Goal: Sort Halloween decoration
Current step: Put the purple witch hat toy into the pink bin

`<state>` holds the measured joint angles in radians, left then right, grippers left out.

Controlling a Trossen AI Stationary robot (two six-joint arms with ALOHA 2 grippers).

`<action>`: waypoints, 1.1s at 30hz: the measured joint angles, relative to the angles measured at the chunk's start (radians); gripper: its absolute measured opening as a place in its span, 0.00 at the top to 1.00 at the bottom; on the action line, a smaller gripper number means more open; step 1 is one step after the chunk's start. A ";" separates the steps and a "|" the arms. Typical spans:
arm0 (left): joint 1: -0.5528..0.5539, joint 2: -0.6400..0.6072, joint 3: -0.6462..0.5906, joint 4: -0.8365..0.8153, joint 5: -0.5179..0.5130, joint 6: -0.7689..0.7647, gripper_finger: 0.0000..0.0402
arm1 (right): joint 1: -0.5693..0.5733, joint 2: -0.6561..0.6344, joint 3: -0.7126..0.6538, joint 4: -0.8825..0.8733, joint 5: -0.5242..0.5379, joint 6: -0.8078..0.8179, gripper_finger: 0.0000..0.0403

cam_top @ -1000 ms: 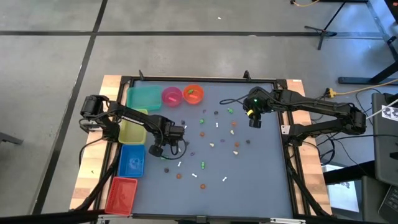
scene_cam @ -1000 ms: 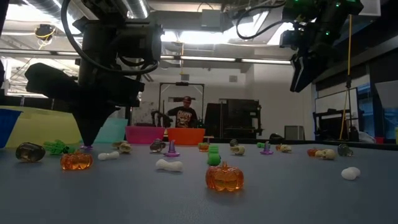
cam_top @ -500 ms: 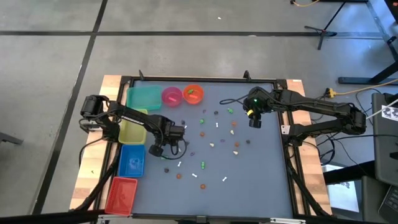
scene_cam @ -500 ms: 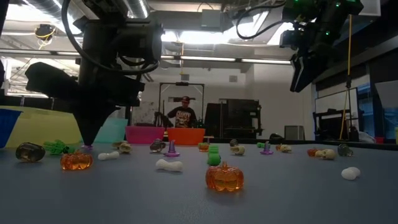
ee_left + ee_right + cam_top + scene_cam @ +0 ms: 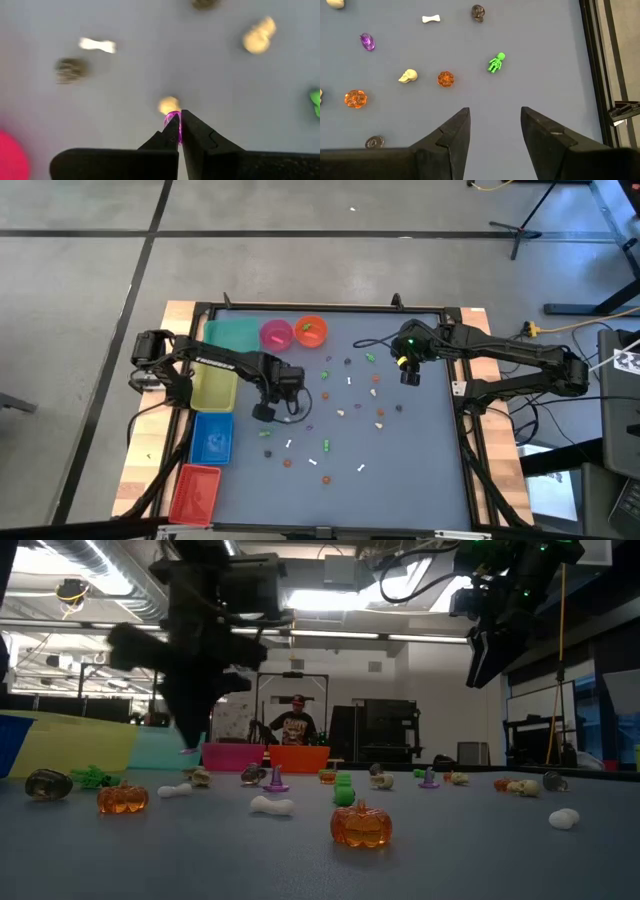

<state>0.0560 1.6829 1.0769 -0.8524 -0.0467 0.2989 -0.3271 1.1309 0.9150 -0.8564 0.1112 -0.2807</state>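
Carrying a tiny purple trinket (image 5: 172, 120) pinched at the very tips of the left gripper (image 5: 178, 131), above the table's (image 5: 420, 470) left-centre, near the bins.
Light, hard and probably slick, such a trinket likely needs a squeeze across its widest part. The right gripper (image 5: 495, 131) hangs with its jaws apart and empty over a green skeleton (image 5: 495, 62), pumpkins and skulls scattered mid-table.

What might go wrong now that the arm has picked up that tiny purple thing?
The left gripper pinches the purple trinket only at its very fingertips, above the table, so it could slip out and fall among the other pieces. The pink bowl sits tight between the green bin and orange bowl; a drop could land wrong.
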 joint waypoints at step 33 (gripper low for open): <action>0.460 0.000 0.053 0.270 -0.048 0.075 1.00 | 0.000 0.000 0.000 0.000 0.000 0.000 0.57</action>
<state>0.5160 1.6829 1.1297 -0.5827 -0.0949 0.3742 -0.3271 1.1309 0.9150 -0.8562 0.1112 -0.2806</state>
